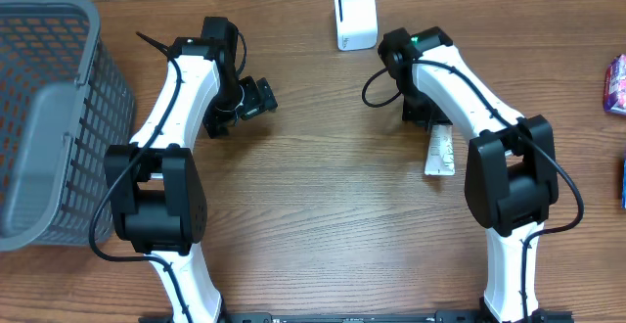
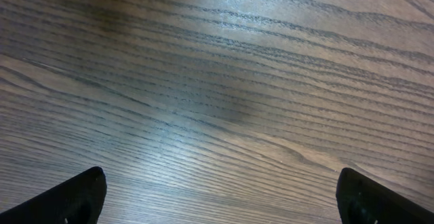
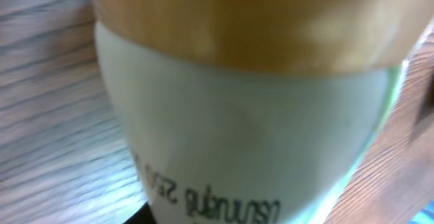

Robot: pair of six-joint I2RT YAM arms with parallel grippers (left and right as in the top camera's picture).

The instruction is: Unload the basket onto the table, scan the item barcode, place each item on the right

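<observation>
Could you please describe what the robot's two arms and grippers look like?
Both arms have white links, left arm and right arm alike, joined by bulky black joint housings. A thin black cable loops beside each. A small green light glows near the right arm's wrist. The left gripper is black, with rounded fingers.

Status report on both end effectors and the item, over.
Left end effector open over bare table. Right end effector at tube, grip unclear. Scanner unobstructed.
</observation>
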